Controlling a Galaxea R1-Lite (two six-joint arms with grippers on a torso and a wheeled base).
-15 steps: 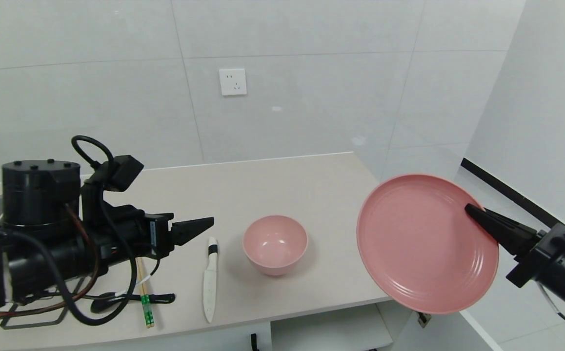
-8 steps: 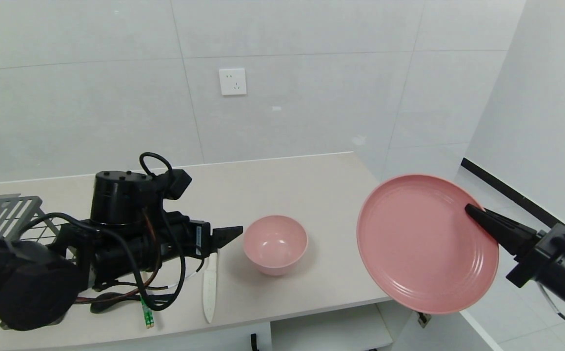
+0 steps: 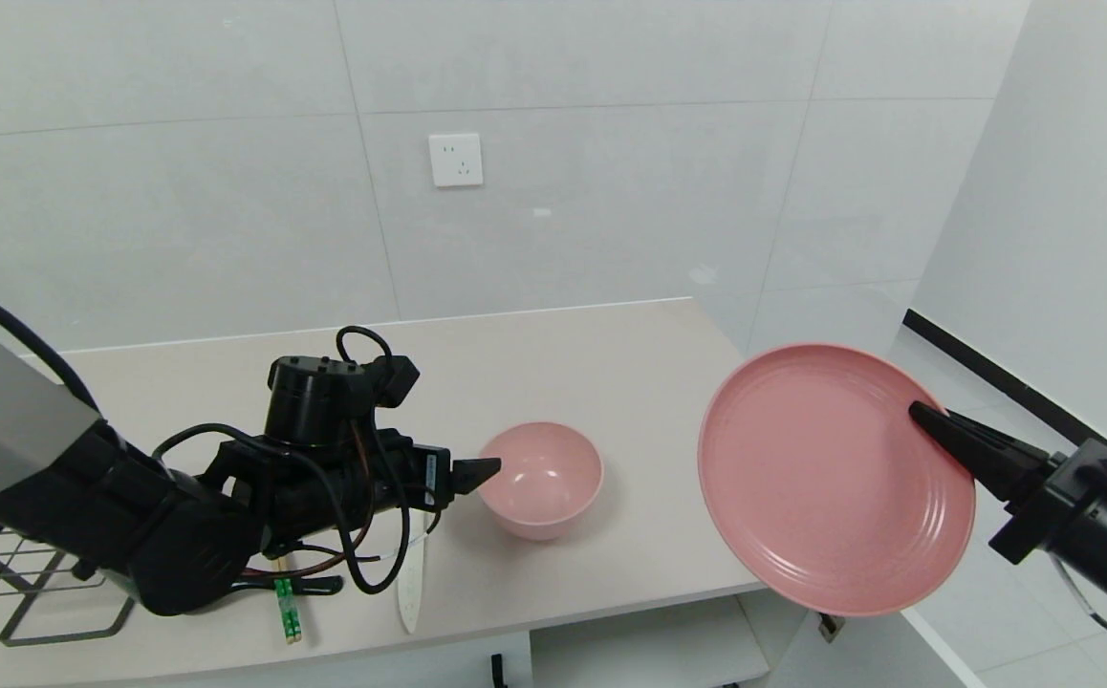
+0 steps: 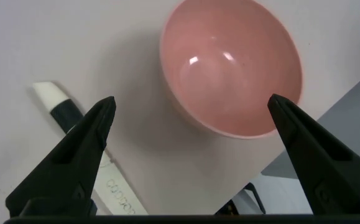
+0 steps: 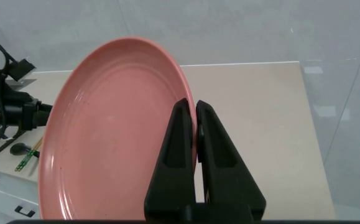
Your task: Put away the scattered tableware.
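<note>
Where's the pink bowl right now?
Head view: the pink bowl sits on the counter, just right of the open left claw, with the white knife to its left.

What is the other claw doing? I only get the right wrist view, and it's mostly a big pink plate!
Observer: The left claw is open, facing a pink bowl that stands on the counter.
Operator: Is anything else lying there?
Observer: Yes, a white knife lies flat on the counter, to the left of the bowl.
Operator: Where's my plate?
Observer: Your pink plate hangs tilted in the air at the counter's right edge.
</note>
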